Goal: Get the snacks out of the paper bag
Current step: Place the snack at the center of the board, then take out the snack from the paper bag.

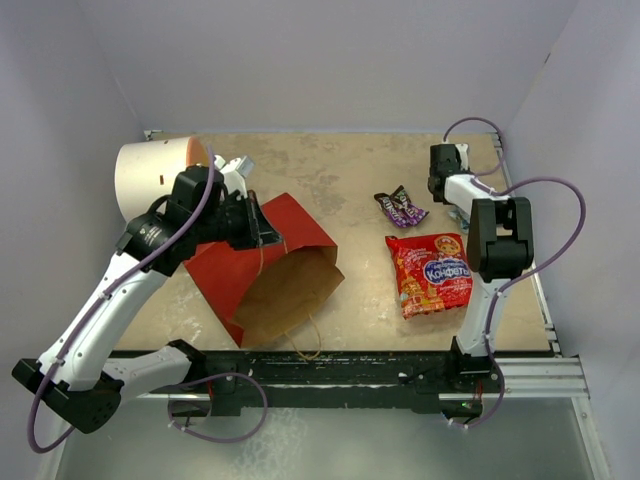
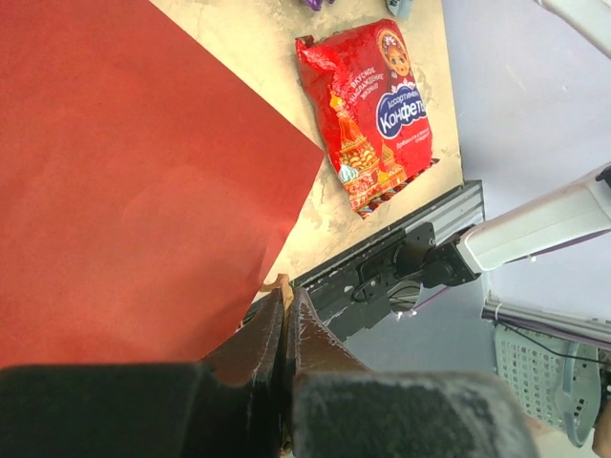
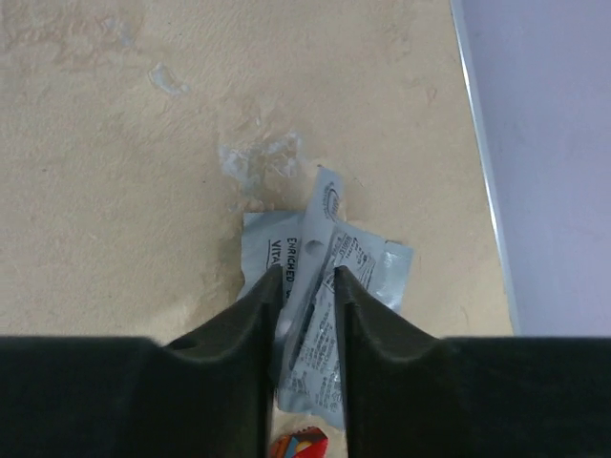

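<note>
Risks first. The left pincer (image 2: 286,298) had its jaws pressed together with only a sliver of tan showing at the tips. I read it as clamped on one handle of the tall red paper bag (image 1: 222,272), which had a brown kraft inside and thin cord handles. That was a thin grip on a thin cord, so a hard pull or shake could tear the handle off or let it slip, and the bag would flop onto the desk (image 1: 330,165). The bag lay tilted on its side with its mouth toward the near edge. The deep part was hidden, so anything left inside could slide out and drop off that edge. The white cylinder with orange end (image 1: 150,178) sat near the bag, and a swing could knock it.

The right pincer (image 3: 308,279) was low at the far right, jaws narrowly apart astride the small silvery wrapper (image 3: 372,272), which lay on the desk. I could not tell whether they pinched it. If they did, pulling away would drag it toward the nearby right edge.

Pose: the left arm reached forward and inward, its wrist over the bag's upper edge. The right arm was folded with its elbow high and its forearm stretched to the far side. The large flat red packet with blue oval logo (image 1: 431,272) and the small dark purple-brown candy packets (image 1: 400,207) lay out on the desk, well apart from the bag.
</note>
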`<state>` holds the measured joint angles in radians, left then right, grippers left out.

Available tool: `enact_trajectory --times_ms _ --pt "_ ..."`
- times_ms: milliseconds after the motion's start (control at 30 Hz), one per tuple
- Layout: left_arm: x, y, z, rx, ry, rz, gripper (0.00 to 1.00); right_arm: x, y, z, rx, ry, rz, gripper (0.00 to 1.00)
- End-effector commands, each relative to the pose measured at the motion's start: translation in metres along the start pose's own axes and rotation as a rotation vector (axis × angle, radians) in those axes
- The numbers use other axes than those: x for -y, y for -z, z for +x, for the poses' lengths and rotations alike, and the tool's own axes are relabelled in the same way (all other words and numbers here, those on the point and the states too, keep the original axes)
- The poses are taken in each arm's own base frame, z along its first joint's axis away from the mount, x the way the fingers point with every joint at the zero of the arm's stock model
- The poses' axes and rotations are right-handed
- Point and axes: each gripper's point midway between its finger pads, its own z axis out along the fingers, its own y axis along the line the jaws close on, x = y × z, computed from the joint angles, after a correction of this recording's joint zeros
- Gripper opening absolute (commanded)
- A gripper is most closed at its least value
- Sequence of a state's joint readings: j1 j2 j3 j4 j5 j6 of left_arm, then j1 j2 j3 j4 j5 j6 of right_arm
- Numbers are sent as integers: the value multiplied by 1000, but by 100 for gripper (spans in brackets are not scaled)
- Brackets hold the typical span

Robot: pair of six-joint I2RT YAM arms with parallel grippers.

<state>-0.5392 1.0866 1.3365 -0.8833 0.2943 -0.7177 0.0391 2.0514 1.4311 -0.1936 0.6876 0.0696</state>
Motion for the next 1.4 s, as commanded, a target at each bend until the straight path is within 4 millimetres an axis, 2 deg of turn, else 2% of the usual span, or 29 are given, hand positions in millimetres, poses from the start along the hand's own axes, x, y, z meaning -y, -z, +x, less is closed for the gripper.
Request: enact_trajectory --times_ms 0,133,267,333,400,467,500,567,667,767,833,933,1000,1067,1267,1367 --pt "17 0 -14 51 9 67 0 4 18 -22 54 -88 -46 39" --pt "16 1 -13 56 5 72 0 17 50 -28 58 -137 -99 62" --pt "25 0 -10 39 4 124 2 21 95 -29 82 -221 -210 69" --pt "31 2 -12 38 7 149 2 12 128 -32 128 -242 -313 71" --pt "33 5 -15 47 8 147 0 -8 170 -32 187 -226 -451 72" --pt "34 9 -21 68 2 129 0 -37 220 -26 276 -140 -630 72" --pt "33 11 -24 76 -4 118 0 -50 256 -25 340 -98 -757 72" --pt "35 14 -30 89 -12 102 0 -70 309 -10 421 10 -970 72" --pt "30 14 -36 105 -4 66 0 -81 383 16 580 134 -1215 72" --pt "24 17 -40 132 6 29 0 -83 443 48 766 235 -1395 72" --pt "20 20 -41 146 10 4 0 -81 475 68 889 303 -1489 70" --pt "19 25 -44 152 4 -11 0 -85 505 99 1073 468 -1566 67" --pt "19 27 -45 148 -5 -23 0 -96 520 124 1208 658 -1567 64" --pt "17 30 -46 147 -11 -39 0 -115 517 134 1291 818 -1480 64" --pt "16 41 -46 154 -8 -66 0 -170 505 115 1533 1101 -1203 66" --pt "15 46 -46 157 -4 -77 0 -203 505 116 1577 1205 -1172 66"
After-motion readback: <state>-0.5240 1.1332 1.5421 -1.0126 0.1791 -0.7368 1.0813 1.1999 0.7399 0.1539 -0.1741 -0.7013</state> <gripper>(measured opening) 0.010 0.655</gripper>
